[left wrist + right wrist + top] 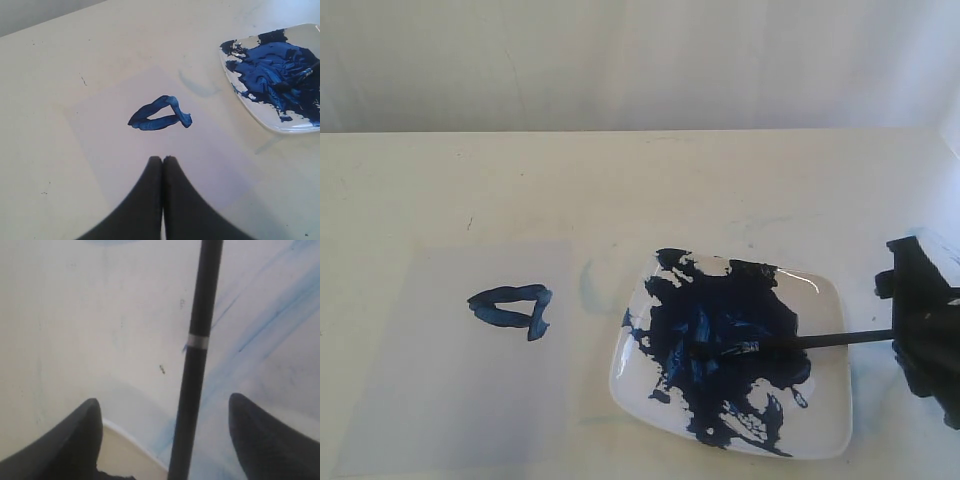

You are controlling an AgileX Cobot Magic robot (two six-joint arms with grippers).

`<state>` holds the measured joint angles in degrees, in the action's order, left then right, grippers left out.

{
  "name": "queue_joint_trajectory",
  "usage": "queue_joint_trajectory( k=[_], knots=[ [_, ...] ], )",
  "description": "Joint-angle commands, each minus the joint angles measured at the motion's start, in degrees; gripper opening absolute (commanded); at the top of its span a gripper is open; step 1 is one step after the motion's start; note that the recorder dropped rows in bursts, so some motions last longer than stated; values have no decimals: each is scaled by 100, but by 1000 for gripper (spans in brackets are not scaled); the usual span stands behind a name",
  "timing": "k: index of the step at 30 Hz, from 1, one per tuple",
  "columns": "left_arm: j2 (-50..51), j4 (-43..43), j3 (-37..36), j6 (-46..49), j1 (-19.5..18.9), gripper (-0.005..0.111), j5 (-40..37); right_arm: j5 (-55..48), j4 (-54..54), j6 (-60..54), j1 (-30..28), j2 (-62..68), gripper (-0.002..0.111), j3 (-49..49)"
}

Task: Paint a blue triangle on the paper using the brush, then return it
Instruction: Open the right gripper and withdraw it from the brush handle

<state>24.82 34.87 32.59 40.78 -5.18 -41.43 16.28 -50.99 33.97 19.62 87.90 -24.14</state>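
Blue triangle [505,316] painted on the upper half of the paper [450,400], which lies left of the plate [825,400] on the table [620,180]. The brush [820,340] rests with its bristles in the plate's dark-blue paint. Its handle runs out over the right rim and passes between the fingers of the right gripper [164,401], which stand wide apart and touch neither side of it. The left gripper [162,161], seen over the paper, has its fingers pressed together on nothing.
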Motion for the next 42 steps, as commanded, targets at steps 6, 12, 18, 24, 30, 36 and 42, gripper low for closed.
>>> queue_joint_trajectory(
  k=[6,12,18,24,30,36,42],
  knots=[
    [-43,163,-15,10,28,0,-19,-669,70,-1745,-27,-644,68,388],
    [-43,100,-15,10,28,0,-8,-1135,70,-2834,-27,-1286,48,388],
    [-43,63,-15,154,28,0,106,-1433,70,-3953,-27,-2333,11,399],
    [-43,63,-15,154,28,0,28,-1420,70,-4750,-27,-3586,0,424],
    [-43,63,-15,154,28,0,28,-1802,70,-5613,-27,-4864,0,424],
    [-43,63,-15,154,28,0,28,-1802,52,-5822,-27,-5741,0,424],
    [-43,63,-15,154,28,0,28,-1802,52,-5822,-27,-6103,0,424]
  ],
)
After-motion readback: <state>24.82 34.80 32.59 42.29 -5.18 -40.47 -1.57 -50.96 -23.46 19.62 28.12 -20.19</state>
